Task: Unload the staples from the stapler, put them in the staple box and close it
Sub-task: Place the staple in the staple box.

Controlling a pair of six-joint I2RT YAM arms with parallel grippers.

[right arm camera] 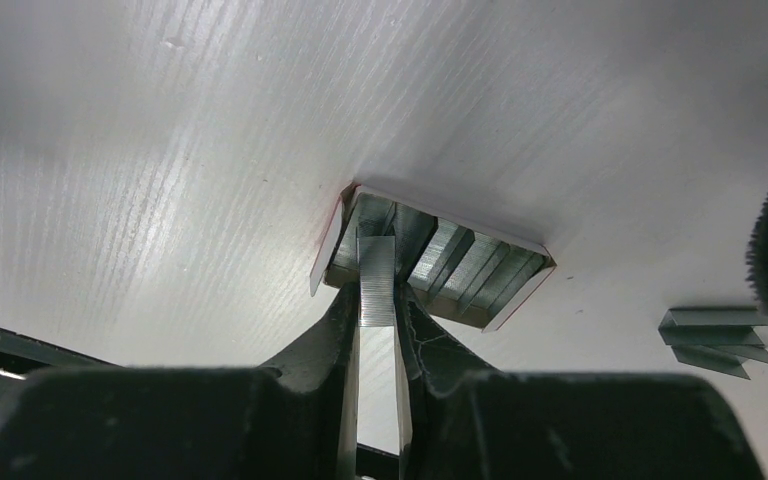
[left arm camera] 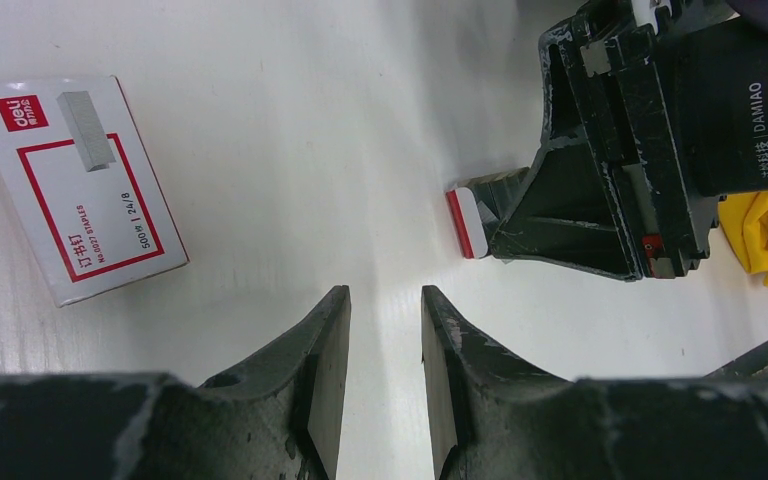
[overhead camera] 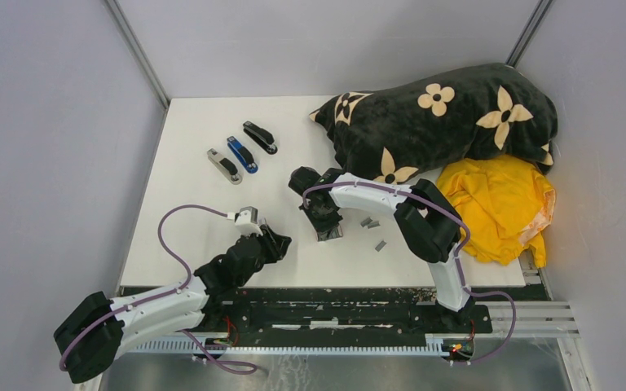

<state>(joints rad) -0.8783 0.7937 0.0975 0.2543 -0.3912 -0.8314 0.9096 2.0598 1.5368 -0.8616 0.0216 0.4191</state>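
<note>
Nearest the arm bases, left of the tray [right arm camera: 520, 297] and apart from it, the left gripper [left arm camera: 384, 300] is hanging over bare worktop [overhead camera: 204, 220] with its fingers partly spread and nothing between them. A white-and-red box [left arm camera: 75, 190] is lying just beyond it.

At the tray itself, the right gripper [right arm camera: 377, 300] is pinching a strip [right arm camera: 376, 270] of staples between pressed-together fingers. The strip is pointing straight out past the fingertips, its long axis in line with them, and its far end is reaching over the tray's near wall, where more strips are lying packed side by side. Whether that end is touching them I cannot tell. So the coming move is turning on this line: the tray is sitting directly ahead of the gripper, and the right arm is far nearer to it than the left.

Just right of the tray, loose staples [right arm camera: 712, 335] are lying on the worktop (partly cut off by a dark blur in the right wrist view).

Farther off, up and left of the tray, three staplers [overhead camera: 243, 155] are lying side by side, all looking shut. Which one is meant, and whether any is holding staples, is not showing. Beyond the tray to the right, a blanket [overhead camera: 440, 118] and yellow cloth [overhead camera: 501, 204] are covering the far corner.
</note>
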